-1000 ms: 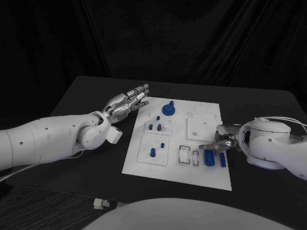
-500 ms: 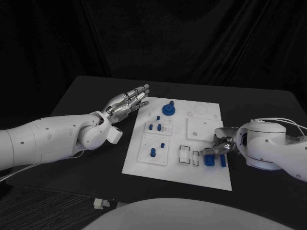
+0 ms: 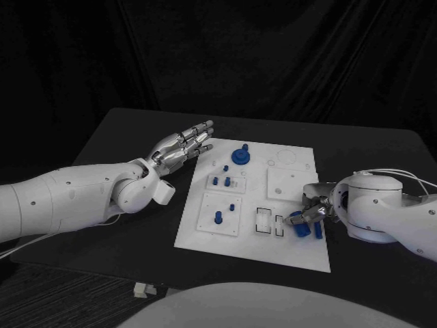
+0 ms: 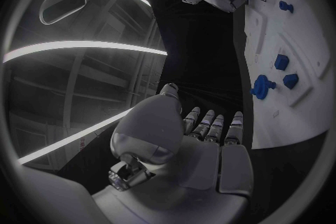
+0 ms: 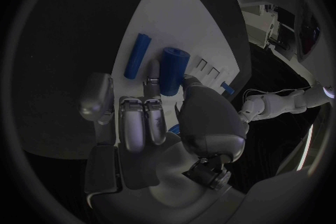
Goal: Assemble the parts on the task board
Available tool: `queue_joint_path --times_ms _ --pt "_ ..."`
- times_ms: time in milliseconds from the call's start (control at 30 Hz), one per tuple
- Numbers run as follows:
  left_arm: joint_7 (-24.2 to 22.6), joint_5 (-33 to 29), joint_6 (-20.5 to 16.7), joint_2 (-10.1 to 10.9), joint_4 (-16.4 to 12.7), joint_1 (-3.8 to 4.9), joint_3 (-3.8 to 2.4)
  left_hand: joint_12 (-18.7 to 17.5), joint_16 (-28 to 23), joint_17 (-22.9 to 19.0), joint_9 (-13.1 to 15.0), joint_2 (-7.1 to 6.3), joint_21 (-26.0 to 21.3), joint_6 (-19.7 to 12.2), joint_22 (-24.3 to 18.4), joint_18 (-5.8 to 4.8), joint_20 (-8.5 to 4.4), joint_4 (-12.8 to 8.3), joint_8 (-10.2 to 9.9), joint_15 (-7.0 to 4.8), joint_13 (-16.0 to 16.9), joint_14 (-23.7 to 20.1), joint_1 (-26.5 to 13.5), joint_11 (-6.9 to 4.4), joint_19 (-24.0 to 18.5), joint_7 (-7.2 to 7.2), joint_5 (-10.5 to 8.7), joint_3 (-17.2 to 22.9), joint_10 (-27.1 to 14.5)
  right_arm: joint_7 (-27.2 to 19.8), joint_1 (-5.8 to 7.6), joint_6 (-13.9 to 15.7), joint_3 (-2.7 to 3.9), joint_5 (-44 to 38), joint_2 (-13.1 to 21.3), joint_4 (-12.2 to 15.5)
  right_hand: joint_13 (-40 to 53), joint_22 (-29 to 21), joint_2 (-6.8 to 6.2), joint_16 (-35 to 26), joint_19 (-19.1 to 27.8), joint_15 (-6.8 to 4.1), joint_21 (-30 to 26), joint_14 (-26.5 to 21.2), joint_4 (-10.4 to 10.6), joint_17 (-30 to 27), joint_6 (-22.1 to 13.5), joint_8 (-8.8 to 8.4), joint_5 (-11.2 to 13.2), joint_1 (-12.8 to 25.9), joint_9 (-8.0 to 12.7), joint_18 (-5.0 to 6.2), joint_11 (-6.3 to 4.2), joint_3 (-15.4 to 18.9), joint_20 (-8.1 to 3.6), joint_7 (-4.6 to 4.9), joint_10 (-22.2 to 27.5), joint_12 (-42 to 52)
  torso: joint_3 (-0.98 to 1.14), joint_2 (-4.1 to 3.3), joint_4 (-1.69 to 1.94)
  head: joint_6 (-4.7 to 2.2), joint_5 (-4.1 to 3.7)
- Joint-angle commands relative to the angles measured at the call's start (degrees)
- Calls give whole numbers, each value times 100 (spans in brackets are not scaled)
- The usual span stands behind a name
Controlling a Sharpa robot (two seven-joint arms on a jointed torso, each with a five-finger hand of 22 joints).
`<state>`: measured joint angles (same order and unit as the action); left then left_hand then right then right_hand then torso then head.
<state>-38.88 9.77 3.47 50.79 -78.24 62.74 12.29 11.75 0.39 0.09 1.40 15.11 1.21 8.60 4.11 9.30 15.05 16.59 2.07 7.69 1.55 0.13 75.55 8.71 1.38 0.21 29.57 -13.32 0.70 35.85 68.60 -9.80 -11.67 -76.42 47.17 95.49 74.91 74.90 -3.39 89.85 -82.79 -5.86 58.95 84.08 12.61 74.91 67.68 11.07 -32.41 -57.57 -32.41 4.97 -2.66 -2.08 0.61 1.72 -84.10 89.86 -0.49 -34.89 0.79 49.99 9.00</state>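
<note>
The white task board [image 3: 253, 239] lies mid-table, also in the left wrist view [image 4: 294, 112] and right wrist view [image 5: 178, 17]. A thick blue cylinder [image 3: 299, 225] [image 5: 173, 70] lies near its right edge, beside a thinner blue bar [image 3: 318, 229] [image 5: 137, 56]. My right hand [image 3: 314, 207] [image 5: 157, 117] pinches the cylinder's end between thumb and a finger [image 5: 150, 74]. My left hand [image 3: 184, 146] [image 4: 203, 129] hovers open off the board's far left corner, fingers stretched out, holding nothing.
A blue knob [image 3: 241, 157] [image 4: 262, 85] stands at the board's far end. Small blue pegs [image 3: 218, 219] sit in white blocks on its left half. Two dark-rimmed slots [image 3: 265, 220] lie left of the cylinder. Black table [image 3: 376, 147] surrounds the board.
My right hand has drawn in over the thick cylinder and its thumb and finger have stayed closed; the cylinder has tilted slightly. The left arm has not moved.
</note>
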Motion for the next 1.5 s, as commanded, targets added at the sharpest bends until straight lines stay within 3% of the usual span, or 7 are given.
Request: queue_joint_path --times_ms 33,167,233,367,467,967,1500 --pt "-793 -29 79 -11 -7 -9 -6 25 -19 1 6 9 19 4 -1 100 29 -7 21 60 6 0 71 26 13 34 36 32 1 102 -52 -27 -23 22 -1 -37 1509 688 57 15 70 30 -119 592 -175 1509 -189 -55 -130 -182 -32 78 37 -115 11 -7 -590 14 -1 -6 5 1 -6" --pt "-789 -29 88 -12 -5 -10 -6 27 -17 2 5 7 20 -1 1 100 33 -8 20 66 6 2 81 28 14 34 61 36 0 84 -60 115 -23 277 20 -42 1509 664 96 15 67 40 -199 592 -406 1509 -315 -16 -438 -466 -183 88 44 -298 25 -4 -590 14 0 -5 3 1 3" --pt "-785 -29 92 -12 -3 -11 -6 27 -16 2 5 8 20 -1 1 100 33 -8 20 66 6 2 82 28 14 34 62 37 0 65 -63 267 -22 622 57 -39 1509 660 127 15 48 26 -215 592 -500 1509 -314 76 -776 -528 -320 91 22 -428 10 -26 -590 14 0 -1 0 1 20" --pt "-777 -29 98 -11 -1 -12 -6 28 -13 4 5 9 21 -1 3 100 37 -8 21 73 6 4 94 30 15 35 91 44 -1 30 -58 531 -22 1268 146 -2 1509 660 159 15 22 -1 -250 592 -541 1509 -329 213 -1254 -416 -530 89 -9 -646 -11 -59 -590 14 0 0 2 1 36" --pt "-773 -29 101 -11 0 -13 -6 28 -13 4 5 9 21 -1 3 100 37 -8 21 73 6 4 94 30 15 35 91 44 -1 8 -37 679 -22 1716 207 38 1509 649 182 15 25 -10 -309 592 -540 1509 -328 251 -1367 -357 -587 96 -18 -730 -18 -68 -590 14 -2 -2 3 1 32" --pt "-766 -29 111 -16 25 -18 -6 30 -9 6 5 11 23 -1 5 100 44 -6 22 78 6 7 103 31 16 37 116 50 -3 -87 40 1500 -21 3969 227 274 1509 671 202 15 -26 -10 -279 592 -460 1509 -438 230 -1372 -74 -630 87 -3 -866 -28 -39 -590 14 1 4 -3 1 20" --pt "-750 -29 129 -10 28 -21 -6 28 -5 8 5 9 24 -4 7 99 49 -5 22 88 6 10 108 29 17 35 123 52 -4 -104 -8 1447 -22 3979 -64 116 1509 622 230 15 3 33 -529 592 -414 1509 -577 180 -841 125 -636 122 49 -933 5 18 -590 14 -2 -3 4 1 21"
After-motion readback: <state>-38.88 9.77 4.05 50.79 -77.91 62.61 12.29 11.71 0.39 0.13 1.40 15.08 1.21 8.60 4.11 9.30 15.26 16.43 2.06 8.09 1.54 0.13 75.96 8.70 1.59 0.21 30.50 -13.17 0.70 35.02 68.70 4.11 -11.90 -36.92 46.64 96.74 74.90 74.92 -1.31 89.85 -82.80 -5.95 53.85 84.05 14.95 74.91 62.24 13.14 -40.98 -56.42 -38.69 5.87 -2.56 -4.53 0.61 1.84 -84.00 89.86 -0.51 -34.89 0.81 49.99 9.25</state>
